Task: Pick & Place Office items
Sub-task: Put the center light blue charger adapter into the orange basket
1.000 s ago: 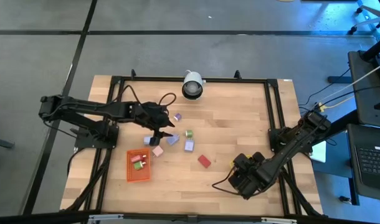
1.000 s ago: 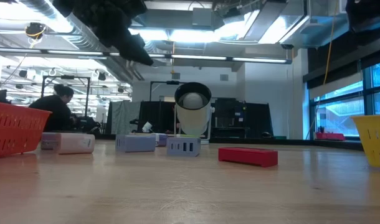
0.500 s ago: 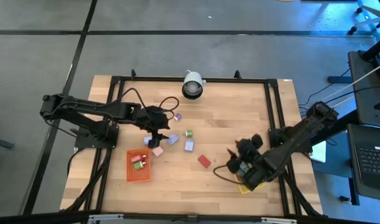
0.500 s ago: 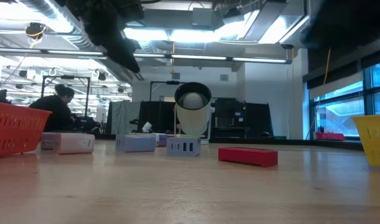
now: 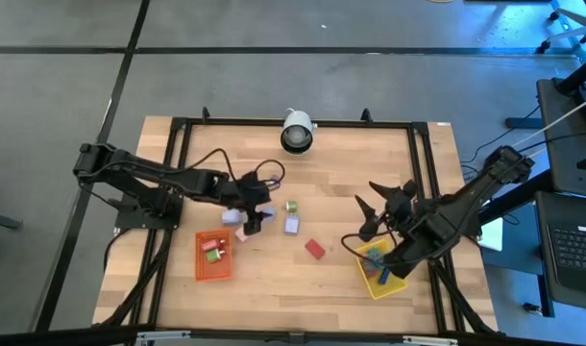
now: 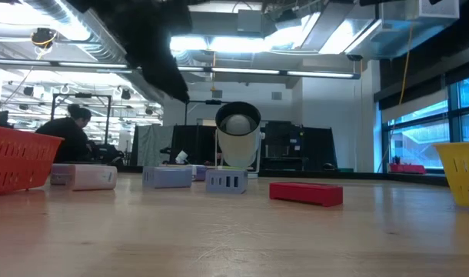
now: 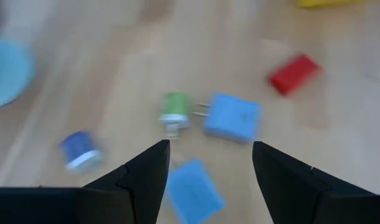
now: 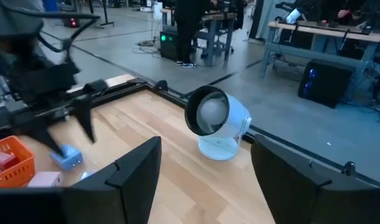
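The left gripper (image 5: 253, 204), jaws apart and empty, hovers directly over the mid-counter blue block (image 7: 191, 191); the right gripper (image 5: 387, 204), likewise apart, is farther.

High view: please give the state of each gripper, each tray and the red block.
Left gripper: open, empty, over the blocks beside the orange tray.
Right gripper: open, empty, above the table.
Orange tray: holds red and green pieces.
Yellow tray: holds a blue piece.
Red block: flat on the table, untouched.

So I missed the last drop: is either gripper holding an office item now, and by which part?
Nothing is held. The left gripper hangs open over the loose pieces; the right gripper is open and empty too.
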Tool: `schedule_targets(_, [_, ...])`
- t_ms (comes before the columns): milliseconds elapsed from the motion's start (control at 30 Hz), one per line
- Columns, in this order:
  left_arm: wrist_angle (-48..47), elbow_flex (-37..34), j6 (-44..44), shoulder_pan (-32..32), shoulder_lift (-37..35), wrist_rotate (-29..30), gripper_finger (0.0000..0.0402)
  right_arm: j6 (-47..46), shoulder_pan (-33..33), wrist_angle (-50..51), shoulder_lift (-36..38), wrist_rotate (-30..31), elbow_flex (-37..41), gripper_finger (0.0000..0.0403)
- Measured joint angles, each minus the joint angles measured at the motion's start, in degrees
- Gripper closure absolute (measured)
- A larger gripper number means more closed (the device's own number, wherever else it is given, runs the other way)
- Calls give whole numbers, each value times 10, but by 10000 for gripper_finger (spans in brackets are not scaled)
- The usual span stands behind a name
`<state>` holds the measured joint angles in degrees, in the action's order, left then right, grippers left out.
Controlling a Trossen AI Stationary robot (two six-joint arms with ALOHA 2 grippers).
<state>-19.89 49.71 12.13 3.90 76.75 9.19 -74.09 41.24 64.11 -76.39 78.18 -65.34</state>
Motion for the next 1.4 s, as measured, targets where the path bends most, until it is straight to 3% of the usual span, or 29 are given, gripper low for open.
schedule_targets(100, [-17, 0, 63, -14, 2, 35, 172, 0, 0, 7, 11, -2, 0, 154])
schedule_targets(267, [-55, 0, 138, -30, 23, 25, 165, 31, -9, 8, 34, -7, 0, 154])
schedule_targets(700, [-53, 0, 158, -44, 122, -56, 155, 71, -14, 6, 41, -24, 0, 154])
schedule_targets(1033, [-21, 0, 158, -43, 143, -117, 152, 73, -14, 6, 41, -26, 0, 154])
schedule_targets(1400, [-16, 0, 165, -42, 165, -92, 150, 77, -14, 5, 41, -32, 0, 155])
